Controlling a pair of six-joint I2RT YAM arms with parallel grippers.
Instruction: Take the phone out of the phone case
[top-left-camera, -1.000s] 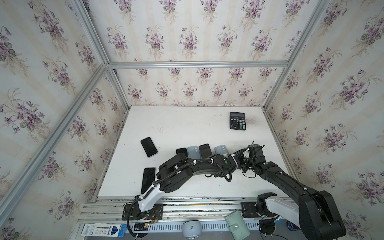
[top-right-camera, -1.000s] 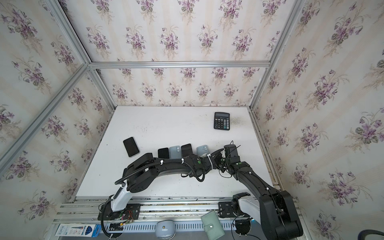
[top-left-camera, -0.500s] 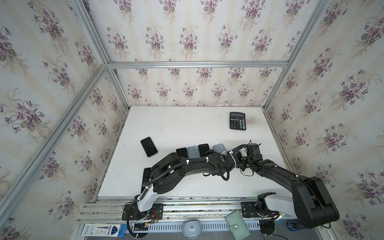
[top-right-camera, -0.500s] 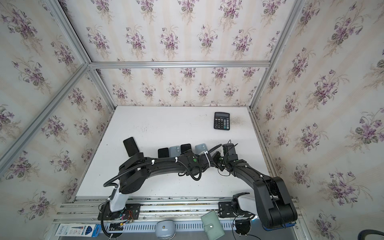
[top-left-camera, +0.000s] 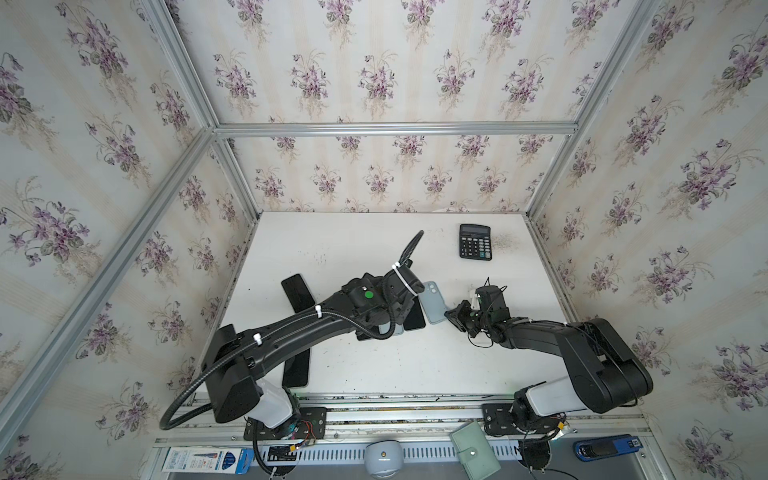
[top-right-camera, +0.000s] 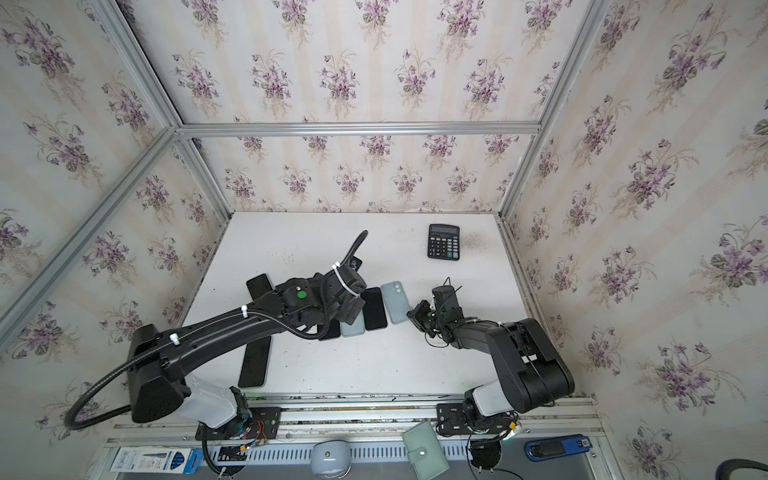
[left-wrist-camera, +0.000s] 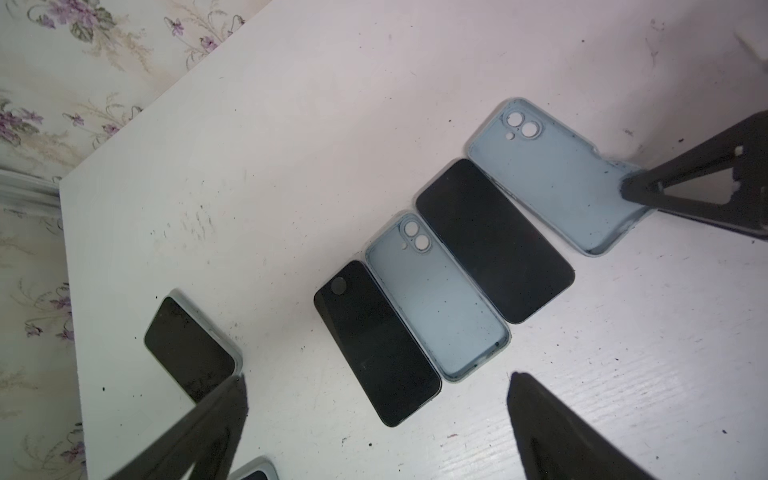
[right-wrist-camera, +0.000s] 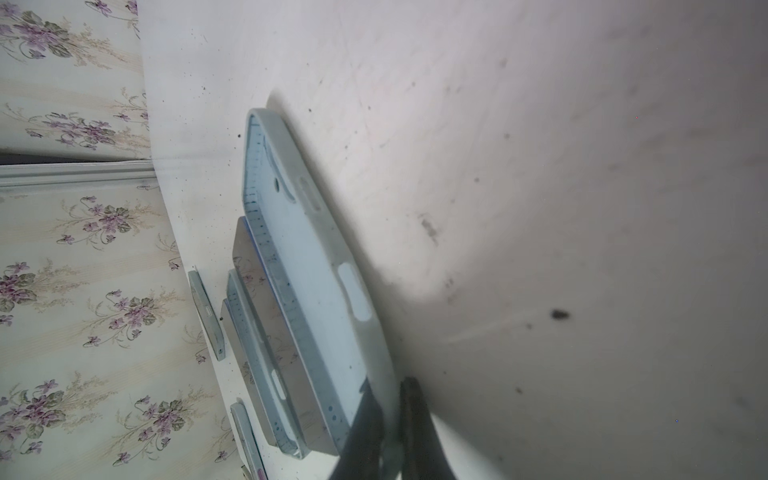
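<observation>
The left gripper (left-wrist-camera: 377, 376) has opened wide and holds nothing; the phone (left-wrist-camera: 494, 241) lies free just left of the empty case (left-wrist-camera: 557, 178), which the right gripper (right-wrist-camera: 388, 384) pinches: removal appears complete.

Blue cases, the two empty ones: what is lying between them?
A black phone lies flat between one empty blue case and the other blue case, in a row with both. The left wrist view shows it plainly.
</observation>
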